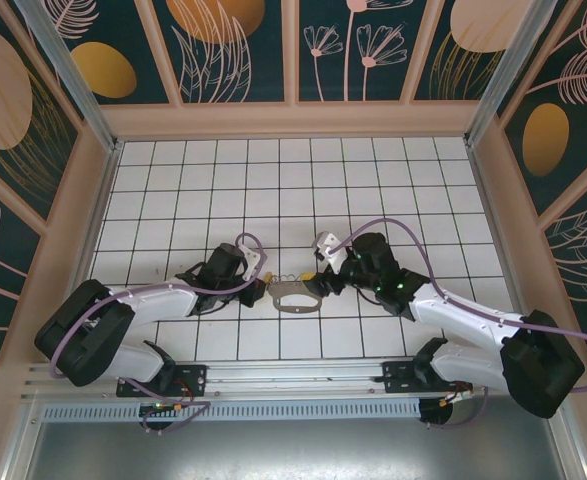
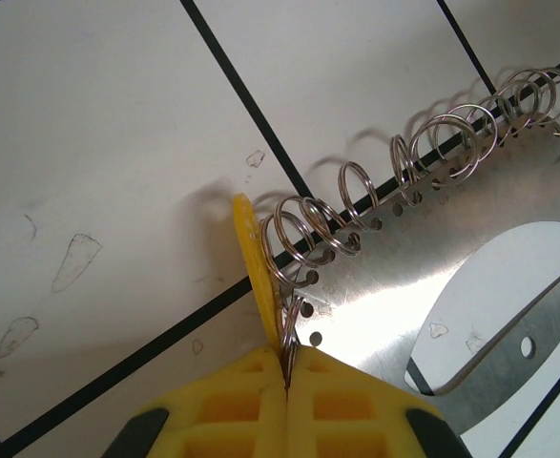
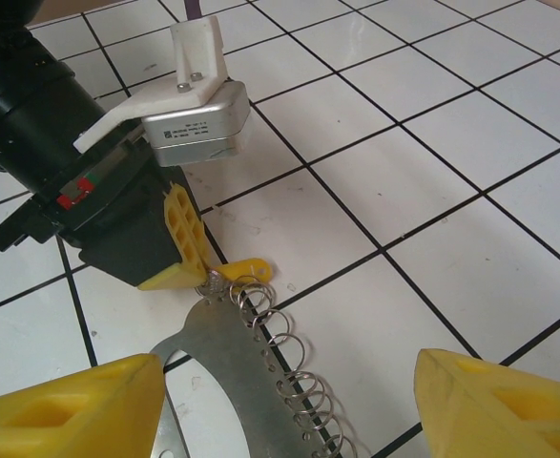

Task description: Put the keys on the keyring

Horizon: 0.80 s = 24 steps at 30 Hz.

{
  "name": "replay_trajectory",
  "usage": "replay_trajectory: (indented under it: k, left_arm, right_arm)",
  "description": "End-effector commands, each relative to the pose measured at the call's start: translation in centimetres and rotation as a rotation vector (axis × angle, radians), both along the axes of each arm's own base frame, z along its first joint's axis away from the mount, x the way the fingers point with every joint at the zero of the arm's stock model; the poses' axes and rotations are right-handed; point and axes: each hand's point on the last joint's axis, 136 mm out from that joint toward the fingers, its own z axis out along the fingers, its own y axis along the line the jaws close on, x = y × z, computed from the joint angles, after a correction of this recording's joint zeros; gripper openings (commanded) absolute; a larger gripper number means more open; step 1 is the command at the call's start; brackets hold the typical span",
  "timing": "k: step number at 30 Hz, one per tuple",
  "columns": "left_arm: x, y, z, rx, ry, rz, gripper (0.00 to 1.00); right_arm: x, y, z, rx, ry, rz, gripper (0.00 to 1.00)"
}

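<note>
The left fingers point(image 2: 287, 380) are pressed together, clamped on the foot of the yellow key point(image 2: 253, 258). The key stands on edge against the end ring point(image 2: 294, 250) of the row fringing the steel plate point(image 2: 404, 315). That ring's wire seems caught in the same pinch; if so, a pull would drag ring and plate along rather than thread the key. The thin key could also twist out of so shallow a hold. The right fingers point(image 1: 316, 280) stand apart near the plate's other end, not pinning it, so it may skate over the tiled surface point(image 1: 223, 180).
</note>
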Motion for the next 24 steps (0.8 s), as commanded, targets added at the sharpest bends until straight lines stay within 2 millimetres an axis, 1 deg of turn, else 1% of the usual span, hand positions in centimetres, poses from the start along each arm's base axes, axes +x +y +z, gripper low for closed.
replay_trajectory:
  k: [1, 4, 7, 9, 12, 15, 18, 21, 24]
  left_arm:
    - [0.2, -0.2, 0.6, -0.017, -0.006, -0.007, 0.00]
    - [-0.1, -0.3, 1.4, -0.032, -0.012, -0.015, 0.00]
    - [0.0, -0.7, 3.6, -0.061, -0.050, -0.037, 0.00]
    - [0.2, -1.0, 5.8, -0.085, -0.097, -0.063, 0.00]
    - [0.3, -1.6, 8.4, -0.119, -0.143, -0.100, 0.00]
    - [0.4, -2.1, 10.1, -0.121, -0.167, -0.139, 0.00]
    - [0.1, -2.5, 11.9, -0.121, -0.202, -0.203, 0.00]
    - [-0.5, -2.8, 13.6, -0.113, -0.240, -0.287, 0.00]
    - [-1.4, -3.1, 15.2, -0.117, -0.277, -0.377, 0.00]
  right_arm:
    - [-0.1, -0.2, 0.8, 0.036, -0.020, 0.003, 0.69]
    - [-0.2, -0.2, 0.8, 0.041, -0.019, -0.001, 0.69]
    - [-0.2, -0.2, 0.8, 0.049, -0.019, -0.002, 0.69]
    - [-0.1, -0.2, 0.8, 0.058, -0.015, -0.007, 0.69]
    - [-0.1, -0.1, 0.8, 0.068, -0.008, -0.012, 0.69]
    - [-0.1, -0.2, 0.8, 0.078, -0.006, -0.018, 0.69]
    - [-0.3, -0.3, 0.9, 0.086, -0.011, -0.016, 0.69]
    - [-0.9, -0.4, 1.4, 0.108, -0.040, 0.005, 0.68]
    - [-1.9, -0.6, 2.8, 0.162, -0.096, 0.043, 0.68]
